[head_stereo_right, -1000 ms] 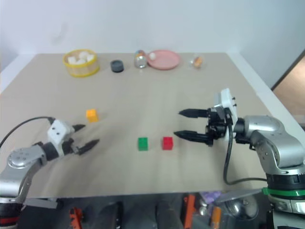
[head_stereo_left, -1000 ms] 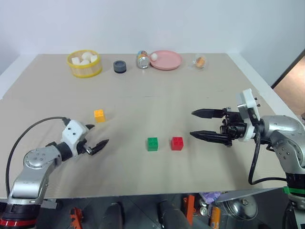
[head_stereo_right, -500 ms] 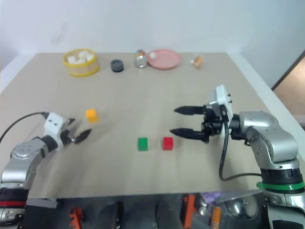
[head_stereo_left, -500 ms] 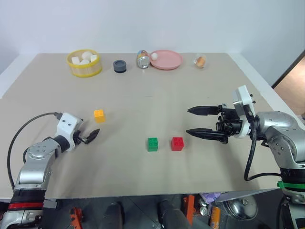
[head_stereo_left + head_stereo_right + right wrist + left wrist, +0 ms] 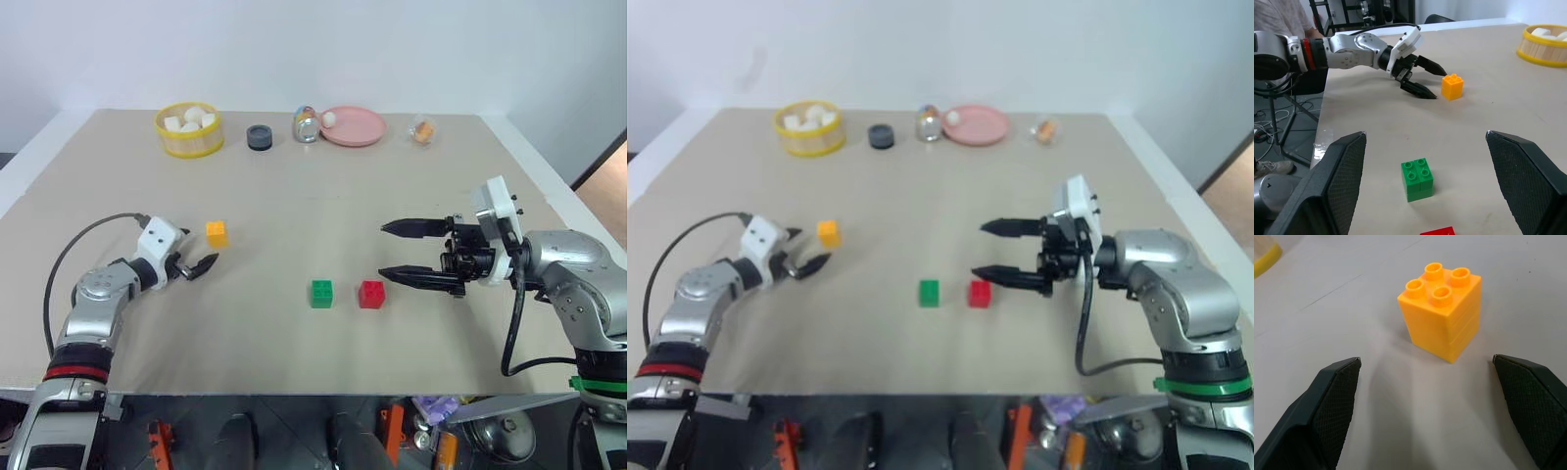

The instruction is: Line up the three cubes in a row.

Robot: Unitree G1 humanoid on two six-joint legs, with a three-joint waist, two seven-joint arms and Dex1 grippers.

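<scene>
The yellow-orange cube (image 5: 217,233) stands alone on the left of the tan table. My left gripper (image 5: 199,262) is open just short of it, and the cube (image 5: 1442,311) sits a little beyond the gap between the fingers, untouched. The green cube (image 5: 321,293) and the red cube (image 5: 371,294) stand side by side near the table's middle, a small gap between them. My right gripper (image 5: 383,251) hovers open just right of the red cube, pointing left, with nothing in it. The right wrist view looks over the green cube (image 5: 1418,179) toward the left gripper (image 5: 1426,83).
Along the far edge stand a yellow basket (image 5: 189,147) of white lumps, a dark round puck (image 5: 260,137), a tipped can (image 5: 306,124), a pink plate (image 5: 358,127) with a white ball, and a small clear item (image 5: 422,130). A person (image 5: 1278,14) sits beyond the table's left edge.
My left gripper has reached forward along the table and now sits close to the yellow-orange cube. The camera view has shifted. The right gripper has moved slightly left, and the cubes have stayed put.
</scene>
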